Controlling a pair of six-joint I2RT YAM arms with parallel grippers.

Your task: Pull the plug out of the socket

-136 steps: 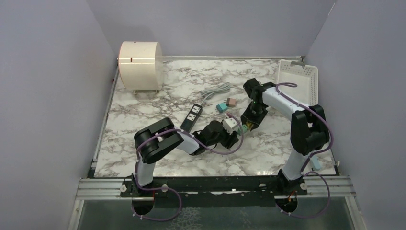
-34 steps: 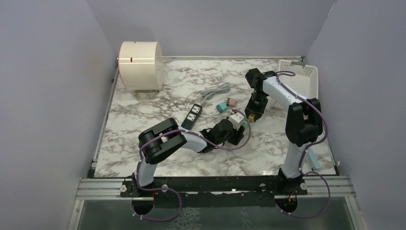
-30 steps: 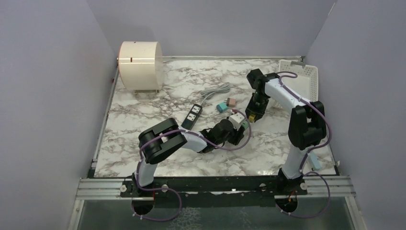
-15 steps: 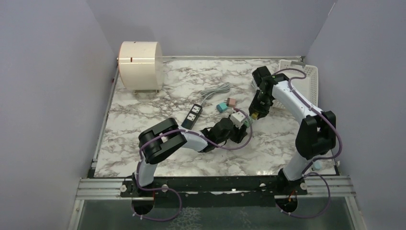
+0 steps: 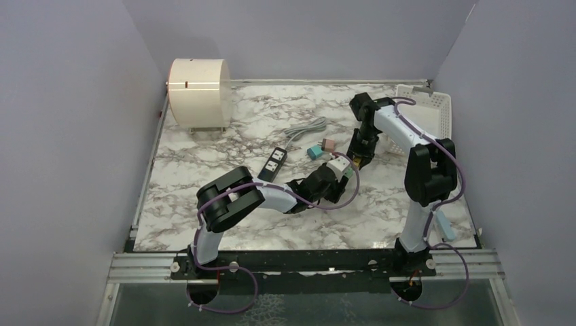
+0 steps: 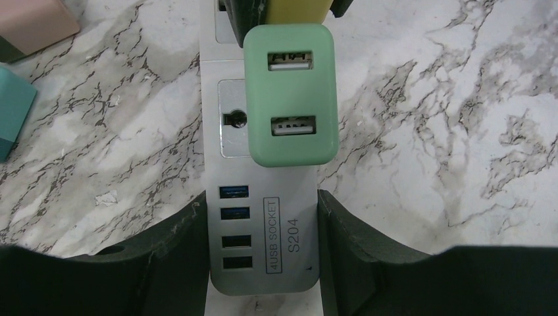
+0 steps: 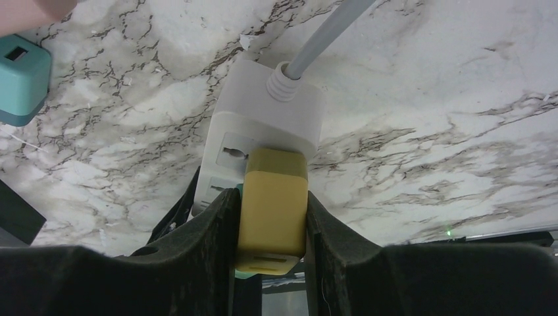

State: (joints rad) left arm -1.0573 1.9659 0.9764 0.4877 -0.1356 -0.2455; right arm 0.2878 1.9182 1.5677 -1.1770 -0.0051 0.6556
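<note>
Veined marble tabletop (image 5: 197, 173), boxy socket strip (image 6: 297, 197), blocky yellow plug (image 7: 273, 204)

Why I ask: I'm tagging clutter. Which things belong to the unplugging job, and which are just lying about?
Job: white power strip, held by left gripper; yellow plug, clamped by right gripper; green charger (plugged into that strip).
Lying about: teal adapter, pink adapter, black power strip, white basket, cream drum.

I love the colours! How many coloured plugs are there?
4: green plug and yellow plug in the white strip; teal plug and pink plug loose on the table. Others may be hidden.
</note>
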